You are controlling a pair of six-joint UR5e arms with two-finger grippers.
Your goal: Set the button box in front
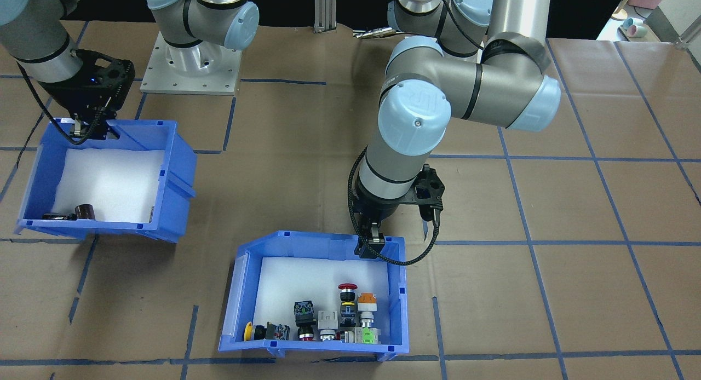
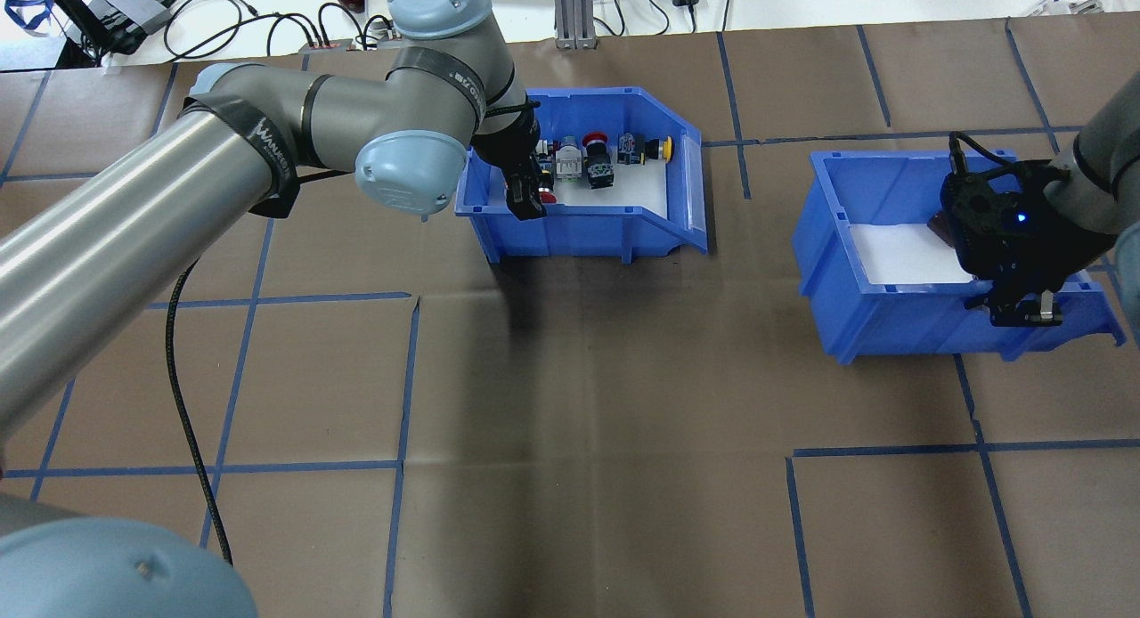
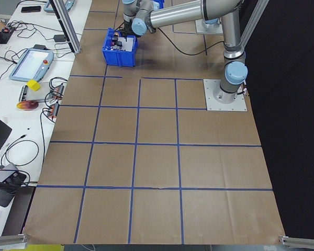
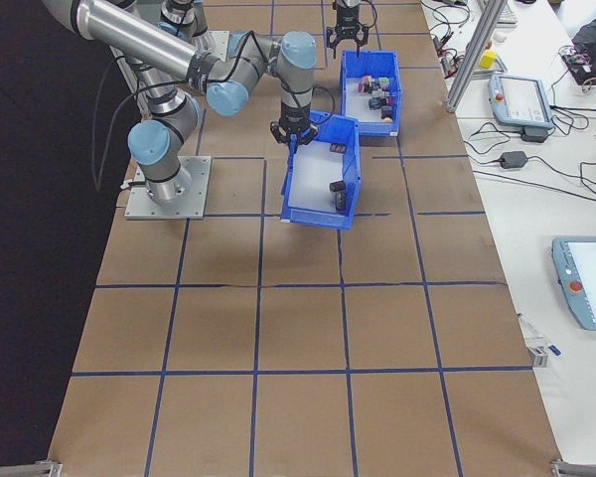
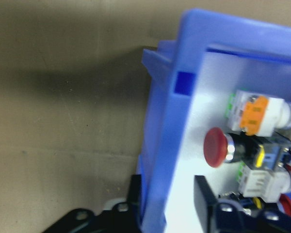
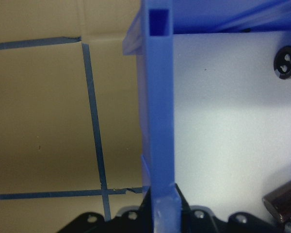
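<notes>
While the overhead view shows the robot's left arm reaching in from its left side, the left gripper [image 2: 527, 201] stands over the near wall of the button box [image 2: 583, 231], a blue plastic bin with a sloped-cut side and a white foam floor. One finger is outside that wall and the other inside, and in the left wrist view the two dark fingers [image 5: 206, 204] straddle the blue rim with a gap on the inside, so the jaws are spread around the wall rather than pressed onto it. This bin sits on the brown paper-covered table [image 2: 579, 404] with blue tape lines, at the far side from the robot, close to the white bench beyond the table. Inside it lie small push-button switches: a red mushroom button [image 1: 347, 287], an orange-capped switch [image 1: 367, 300], a yellow-headed one [image 1: 249, 331] and a green one [image 1: 370, 336], bunched toward the wall farthest from the robot.

Further right, well apart from the first bin, stands a second blue plastic bin [image 2: 877, 324] with white foam floor and a few dark brown-black cylinders [image 1: 85, 211] in it. The right gripper [image 2: 1024, 313] is at its near wall, and the right wrist view shows the jaws pressed together on that blue wall, which runs straight up between the fingers [image 6: 196, 213].
</notes>
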